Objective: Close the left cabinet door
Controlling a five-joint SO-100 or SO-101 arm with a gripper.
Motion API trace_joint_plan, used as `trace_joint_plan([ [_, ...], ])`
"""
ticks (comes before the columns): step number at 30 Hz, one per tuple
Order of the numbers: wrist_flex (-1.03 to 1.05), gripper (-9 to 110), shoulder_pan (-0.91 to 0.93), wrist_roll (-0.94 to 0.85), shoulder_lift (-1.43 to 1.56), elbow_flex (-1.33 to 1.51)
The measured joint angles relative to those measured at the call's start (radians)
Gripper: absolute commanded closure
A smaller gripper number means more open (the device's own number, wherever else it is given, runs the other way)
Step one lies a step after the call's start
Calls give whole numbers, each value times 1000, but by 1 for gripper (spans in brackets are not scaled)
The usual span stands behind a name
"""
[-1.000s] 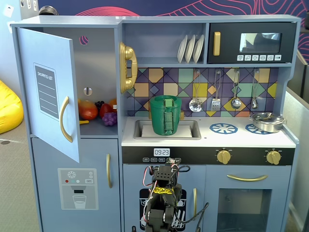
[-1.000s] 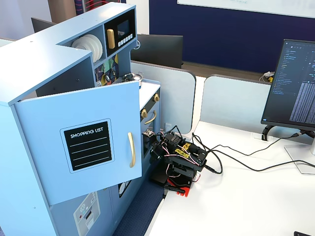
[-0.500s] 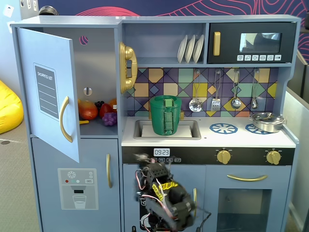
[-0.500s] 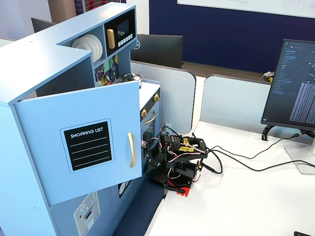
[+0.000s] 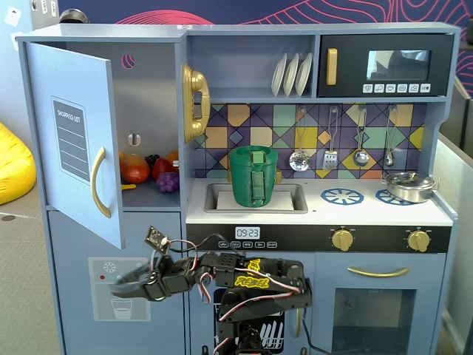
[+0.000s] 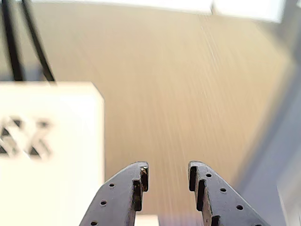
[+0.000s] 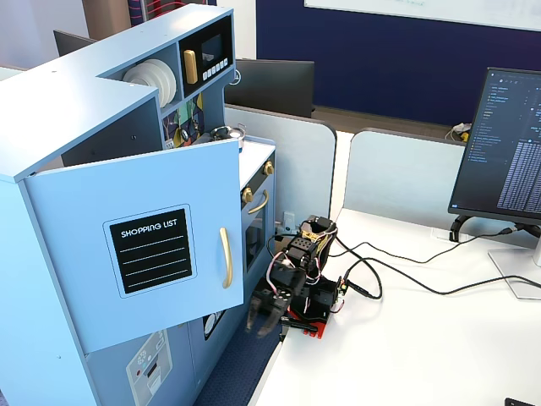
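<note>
The left cabinet door [image 5: 74, 140] is light blue with a black "SHOPPING LIST" panel and a curved gold handle [image 5: 100, 181]. It stands swung wide open from its hinge on the left in a fixed view, and it also shows in another fixed view [image 7: 139, 254]. My gripper [image 5: 118, 285] hangs low, below the door's bottom edge and in front of the lower door, apart from both. It is open and empty in the wrist view [image 6: 168, 172] and in a fixed view [image 7: 264, 328]. The wrist view shows no door.
Toy fruit [image 5: 148, 170] lies inside the open cabinet. A gold phone [image 5: 194, 103] hangs beside it. A green pot [image 5: 253, 176] sits in the sink. The ice-dispenser door [image 5: 77, 296] is behind my gripper. A monitor [image 7: 507, 144] and cables [image 7: 397, 275] are on the white table.
</note>
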Motion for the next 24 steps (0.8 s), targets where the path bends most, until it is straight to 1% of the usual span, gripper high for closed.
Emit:
trace_joint_plan([
  [3, -175, 102, -75, -46, -69, 0],
  [7, -273, 102, -100, -97, -190, -77],
  [19, -298, 102, -109, -255, -661, -589],
  [24, -298, 102, -84, -296, -769, -715],
])
